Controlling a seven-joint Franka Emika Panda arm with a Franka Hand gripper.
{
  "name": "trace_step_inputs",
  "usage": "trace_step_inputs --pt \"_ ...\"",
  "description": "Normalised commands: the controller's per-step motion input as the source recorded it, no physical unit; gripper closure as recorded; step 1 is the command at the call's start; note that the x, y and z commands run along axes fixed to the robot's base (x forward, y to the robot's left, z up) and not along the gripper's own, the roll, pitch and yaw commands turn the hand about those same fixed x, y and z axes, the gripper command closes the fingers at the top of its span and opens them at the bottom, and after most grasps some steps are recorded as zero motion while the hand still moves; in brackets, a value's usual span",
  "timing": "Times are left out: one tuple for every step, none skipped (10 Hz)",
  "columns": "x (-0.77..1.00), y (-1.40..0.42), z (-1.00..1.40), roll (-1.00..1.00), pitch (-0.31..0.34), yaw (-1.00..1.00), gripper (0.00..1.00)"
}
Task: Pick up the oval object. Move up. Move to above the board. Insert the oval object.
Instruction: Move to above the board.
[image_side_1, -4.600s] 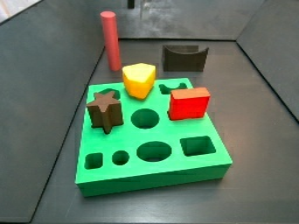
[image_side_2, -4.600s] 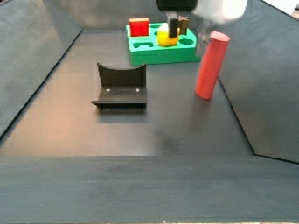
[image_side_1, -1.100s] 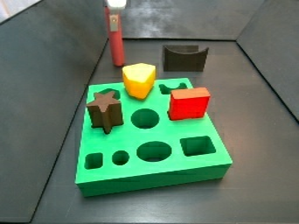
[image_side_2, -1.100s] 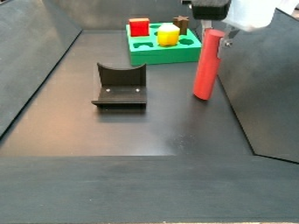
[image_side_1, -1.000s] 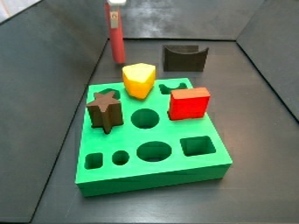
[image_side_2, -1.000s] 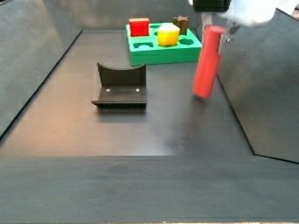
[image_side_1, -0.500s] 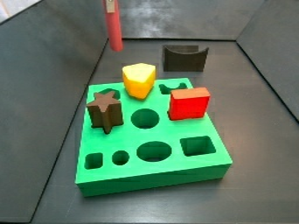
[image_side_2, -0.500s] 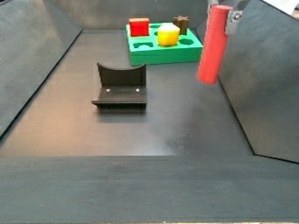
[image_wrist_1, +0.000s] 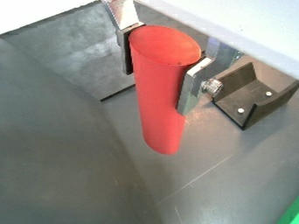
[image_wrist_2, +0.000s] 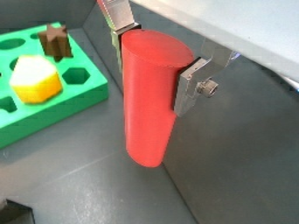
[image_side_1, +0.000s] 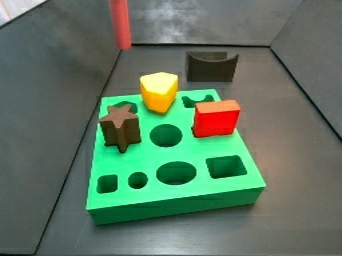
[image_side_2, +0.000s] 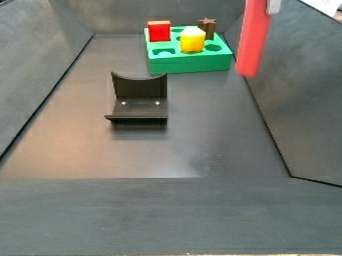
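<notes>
The oval object (image_wrist_1: 162, 101), a tall salmon-red rod, hangs upright between the silver fingers of my gripper (image_wrist_1: 159, 70), which is shut on its upper part. The other wrist camera shows the same: gripper (image_wrist_2: 153, 68) clamped on the oval object (image_wrist_2: 149, 109). In both side views the oval object (image_side_1: 120, 25) (image_side_2: 250, 40) is off the floor and runs out of the top of the picture. The green board (image_side_1: 201, 196) (image_side_2: 187, 63) (image_wrist_2: 47, 114) lies apart from it, not beneath it.
A yellow block (image_side_1: 159, 91), a red cube (image_side_1: 215, 117) and a brown star (image_side_1: 119, 125) stand in the board; its other holes are open. The dark fixture (image_side_1: 211, 66) (image_side_2: 136, 97) (image_wrist_1: 249, 94) stands on the floor. Sloping grey walls enclose the floor.
The oval object has risen straight up off the floor in my shut gripper; its top and the gripper have left both side views. The board and fixture have not moved.
</notes>
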Motion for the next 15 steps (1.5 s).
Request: trace_step_inputs --pt "-0.04 -0.07 0.79 -0.12 0.063 -0.03 1.00" --pt "-0.03 -0.05 0.70 -0.13 0.057 -0.03 1.00" --pt "-0.01 -0.02 0.47 -0.13 0.052 -0.03 1.00" --pt "-0.01 -0.01 0.34 -0.14 0.049 -0.03 1.00" --pt "-0.01 0.00 0.20 -0.14 0.045 -0.03 1.00" --pt "0.56 -1.00 0.28 -0.04 -0.029 1.00 1.00" --pt "0.57 -1.00 0.26 -0.03 -0.030 1.00 1.00" --pt "0.58 -1.00 0.25 -0.01 -0.013 1.00 1.00" --pt "0.60 -1.00 0.26 -0.02 -0.008 1.00 1.00" --pt "0.60 -1.00 0.27 -0.01 0.000 1.00 1.00" --pt "0.60 -1.00 0.26 0.00 0.002 1.00 1.00" --pt "0.63 -1.00 0.26 0.00 0.010 1.00 1.00" --pt "0.63 -1.00 0.27 0.01 0.021 1.00 1.00" --pt "0.66 -1.00 0.26 0.03 0.035 1.00 1.00" --pt "0.59 -0.82 0.21 0.04 0.053 1.00 1.00"
